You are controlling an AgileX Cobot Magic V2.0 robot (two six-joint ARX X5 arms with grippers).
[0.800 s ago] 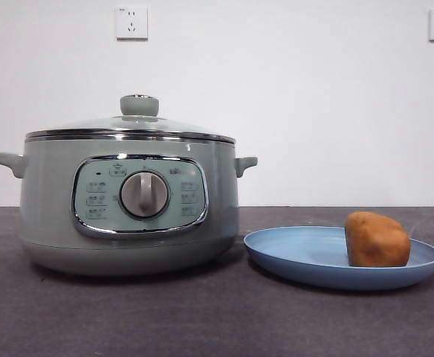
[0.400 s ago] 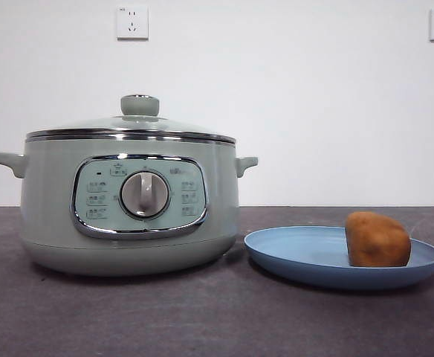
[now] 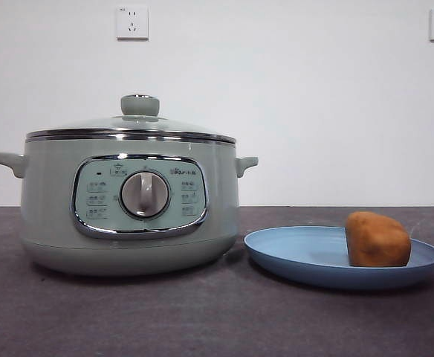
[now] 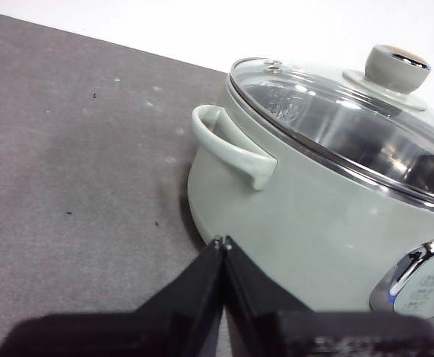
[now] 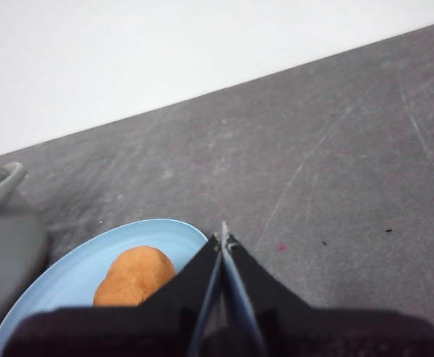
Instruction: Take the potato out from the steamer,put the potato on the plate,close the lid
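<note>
The left gripper (image 4: pixel 223 242) hung with jaws pressed together, empty, just off the steamer (image 3: pixel 128 208), whose side handle (image 4: pixel 232 145) stood beyond the tips. The lid (image 3: pixel 131 125) sat square on the chrome rim, so closing looked done. Bare desk (image 3: pixel 202 320) lay open to the left of those jaws. The potato (image 3: pixel 377 239) rested on the plate (image 3: pixel 299 256), just beside the right gripper (image 5: pixel 223 236), its jaws likewise closed on nothing, clear desk ahead.
</note>
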